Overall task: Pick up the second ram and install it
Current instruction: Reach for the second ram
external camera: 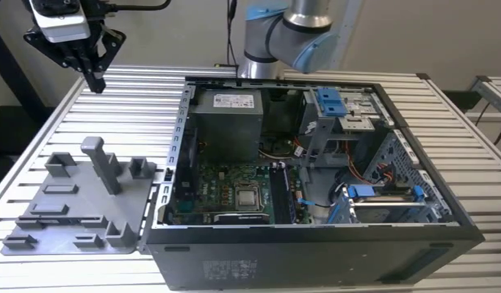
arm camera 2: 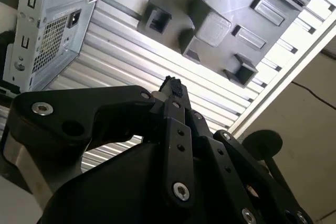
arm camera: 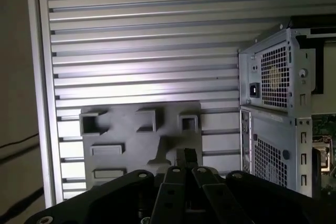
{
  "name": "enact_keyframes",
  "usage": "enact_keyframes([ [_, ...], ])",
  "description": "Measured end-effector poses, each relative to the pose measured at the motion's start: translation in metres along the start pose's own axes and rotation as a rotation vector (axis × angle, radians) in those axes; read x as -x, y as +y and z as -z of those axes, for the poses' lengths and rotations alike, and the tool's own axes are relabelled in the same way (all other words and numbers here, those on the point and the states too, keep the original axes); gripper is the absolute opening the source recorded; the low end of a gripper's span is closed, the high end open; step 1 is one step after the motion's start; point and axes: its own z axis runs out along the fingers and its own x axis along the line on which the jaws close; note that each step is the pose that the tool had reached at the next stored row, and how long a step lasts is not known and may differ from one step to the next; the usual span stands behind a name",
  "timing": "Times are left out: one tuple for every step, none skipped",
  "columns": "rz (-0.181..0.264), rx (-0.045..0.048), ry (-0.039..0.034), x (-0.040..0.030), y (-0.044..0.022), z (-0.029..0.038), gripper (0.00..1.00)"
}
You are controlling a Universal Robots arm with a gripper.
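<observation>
My gripper (external camera: pixel 96 84) hangs high over the slatted table at the exterior view's far left, well away from the computer case (external camera: pixel 315 244). Its fingers point down, pressed together, with nothing between them. In both wrist views the shut fingertips (arm camera 2: pixel 172 85) (arm camera: pixel 185 156) sit above bare table, clear of the grey fixture plate (external camera: pixel 71 207). Inside the case, dark memory sticks (external camera: pixel 281 195) stand upright in the slots just right of the silver chip (external camera: pixel 248 197) on the green board. The second ram is the stick in the holders on the grey fixture plate.
The grey fixture plate (arm camera: pixel 139 135) carries several raised holders and a tall post (external camera: pixel 99 162), with a thin dark memory stick in one pair of holders. The open case holds a power supply (external camera: pixel 226 119), blue drive brackets (external camera: pixel 332 101) and loose cables. The arm's base (external camera: pixel 287 36) stands behind the case.
</observation>
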Motion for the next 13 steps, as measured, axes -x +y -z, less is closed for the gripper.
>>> enact_keyframes([
  [0.0, 0.0, 0.0, -0.0032, -0.0002, 0.0, 0.11],
  [0.0, 0.0, 0.0, -0.0068, -0.0005, -0.0001, 0.11],
  [0.0, 0.0, 0.0001, -0.0102, -0.0008, 0.0, 0.11],
  [0.0, 0.0, 0.0001, -0.0136, -0.001, 0.0, 0.11],
  [0.0, 0.0, 0.0002, -0.0167, -0.0012, 0.0, 0.11],
  [0.0, 0.0, 0.0002, -0.019, -0.0014, -0.0001, 0.11],
  [0.0, 0.0, 0.0003, -0.0207, -0.0015, -0.0001, 0.11],
  [0.0, 0.0, 0.0003, -0.0228, -0.0016, -0.0001, 0.11],
  [0.0, 0.0, 0.0003, -0.0247, -0.0018, -0.0002, 0.11],
  [0.0, 0.0, 0.0003, -0.0262, -0.0019, -0.0002, 0.11],
  [0.0, 0.0, 0.0004, -0.0275, -0.002, -0.0002, 0.11],
  [0.0, 0.0001, 0.0003, -0.0282, -0.002, -0.0002, 0.11],
  [0.0, 0.0, 0.0004, -0.029, -0.0021, -0.0002, 0.11],
])
